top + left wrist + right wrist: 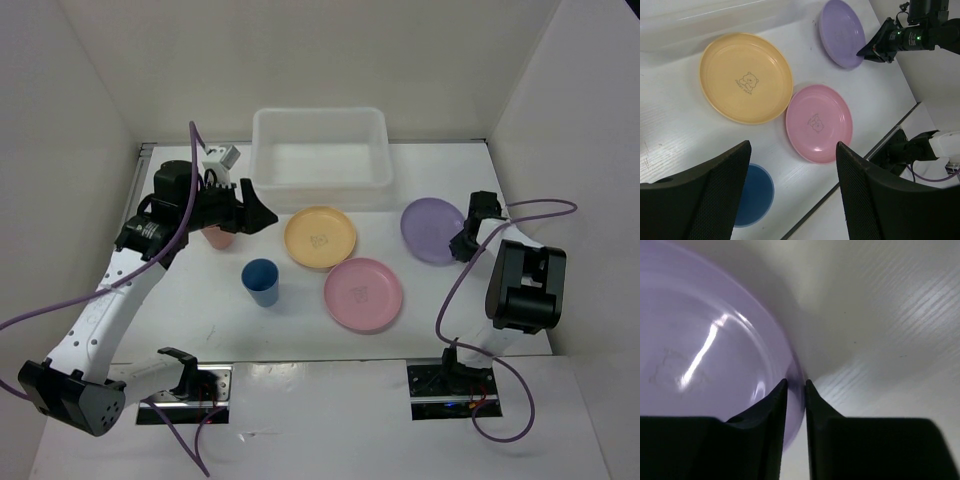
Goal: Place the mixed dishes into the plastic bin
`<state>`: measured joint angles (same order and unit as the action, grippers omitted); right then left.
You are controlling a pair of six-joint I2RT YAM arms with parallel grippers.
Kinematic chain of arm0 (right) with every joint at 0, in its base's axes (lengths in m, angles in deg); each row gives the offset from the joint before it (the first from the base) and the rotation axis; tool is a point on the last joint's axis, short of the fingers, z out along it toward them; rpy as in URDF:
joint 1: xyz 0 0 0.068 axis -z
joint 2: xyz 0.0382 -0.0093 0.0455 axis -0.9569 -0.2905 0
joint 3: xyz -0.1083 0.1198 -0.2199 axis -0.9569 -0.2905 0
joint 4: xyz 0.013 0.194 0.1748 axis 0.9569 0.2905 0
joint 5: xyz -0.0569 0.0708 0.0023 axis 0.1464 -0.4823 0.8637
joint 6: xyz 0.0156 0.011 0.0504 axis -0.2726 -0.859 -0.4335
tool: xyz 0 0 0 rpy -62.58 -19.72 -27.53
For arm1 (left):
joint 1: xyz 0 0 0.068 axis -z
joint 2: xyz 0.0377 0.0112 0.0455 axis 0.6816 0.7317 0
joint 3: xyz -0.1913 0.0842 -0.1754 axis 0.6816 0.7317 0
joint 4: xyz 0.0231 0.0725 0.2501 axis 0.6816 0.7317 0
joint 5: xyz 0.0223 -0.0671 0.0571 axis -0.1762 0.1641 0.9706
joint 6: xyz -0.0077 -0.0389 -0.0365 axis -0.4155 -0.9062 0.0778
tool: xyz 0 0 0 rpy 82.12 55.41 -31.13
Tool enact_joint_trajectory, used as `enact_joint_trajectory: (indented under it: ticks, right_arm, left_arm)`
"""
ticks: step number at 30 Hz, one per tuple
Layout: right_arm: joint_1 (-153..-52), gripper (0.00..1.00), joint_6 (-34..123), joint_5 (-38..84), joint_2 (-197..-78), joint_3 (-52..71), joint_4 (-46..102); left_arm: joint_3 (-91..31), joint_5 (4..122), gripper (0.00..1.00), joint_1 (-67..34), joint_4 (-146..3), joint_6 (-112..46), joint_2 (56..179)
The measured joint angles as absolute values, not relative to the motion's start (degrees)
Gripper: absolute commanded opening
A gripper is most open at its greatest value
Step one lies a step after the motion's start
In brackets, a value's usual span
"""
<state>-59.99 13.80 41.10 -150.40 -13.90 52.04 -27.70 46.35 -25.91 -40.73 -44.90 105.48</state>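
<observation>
The translucent plastic bin [320, 150] stands at the back centre. The yellow-orange plate [320, 237] [746, 77], pink plate [363, 293] [819, 122] and blue cup [261, 281] [754, 195] sit on the table in front of it. The pink cup [216, 238] is partly hidden under my left arm. My left gripper [262, 213] [792, 190] is open and empty, above the table between the pink cup and the yellow-orange plate. My right gripper [462, 243] [796, 385] is shut on the right rim of the light purple plate [430, 230] [700, 355] [841, 32], whose held edge casts a shadow below.
White walls close in the table on the left, back and right. Purple cables loop from both arms. The table's front edge with the dark arm mounts [448, 385] lies near the pink plate.
</observation>
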Motion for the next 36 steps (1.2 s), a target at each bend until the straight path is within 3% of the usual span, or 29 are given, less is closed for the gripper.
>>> enact_joint_trajectory:
  ticks: [6,19,36]
  right_arm:
    - [-59.95,0.0,13.21,40.07,-150.05,-13.57,48.35]
    - [-59.95,0.0,11.16,37.43,-148.94,-14.12,47.65]
    - [-59.95,0.0,11.01,36.14,-131.39,-6.6,57.02]
  left_arm:
    - [-27.7,46.45,0.73,-26.31,-39.84,-44.92,105.48]
    - [-27.7,46.45,0.73,-26.83,-39.66,-44.92,105.48]
    - [-27.7,46.35,0.73,-26.94,-39.2,-45.05,104.65]
